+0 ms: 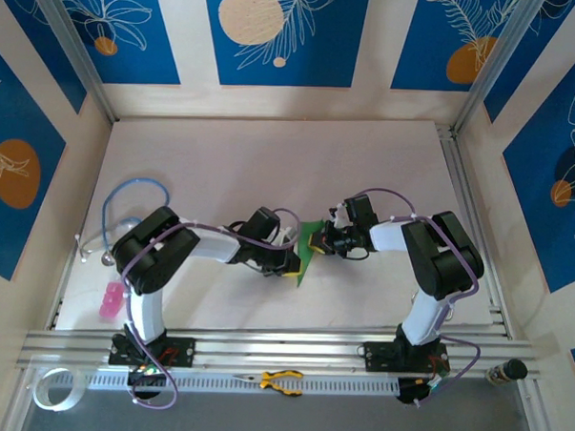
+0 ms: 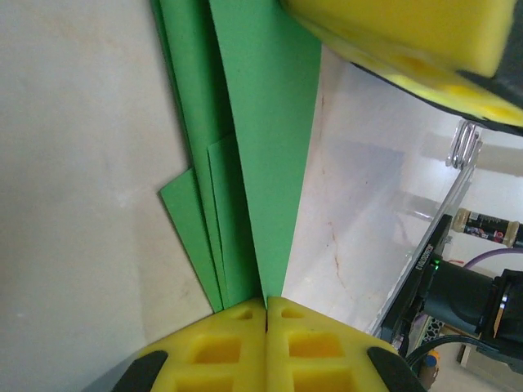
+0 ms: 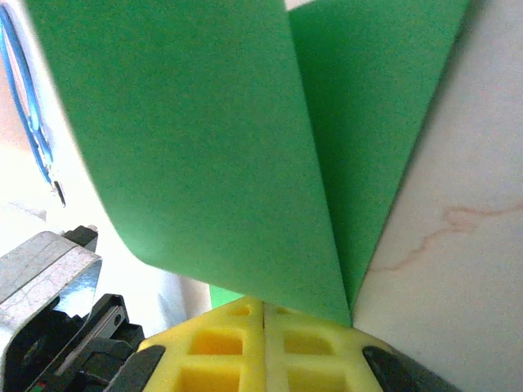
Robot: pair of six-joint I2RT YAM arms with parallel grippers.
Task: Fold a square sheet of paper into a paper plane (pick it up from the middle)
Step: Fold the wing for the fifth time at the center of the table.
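I am holding the thin bright green sheet of paper (image 1: 308, 251), already creased into long panels, at the middle of the pale tabletop (image 1: 271, 158), with the left gripper (image 2: 266, 304) and the right gripper (image 3: 263, 304) both pinched shut on its opposite ends. To fold well here, I am judging that the right arm should be holding the paper still while the left arm works the fold without tearing. Room is lying open toward the far wall, while the blue cable loop (image 1: 126, 204) and small pink plastic object (image 1: 110, 301) are crowding the left edge.

The green paper (image 1: 307, 253) is folded into overlapping layers.
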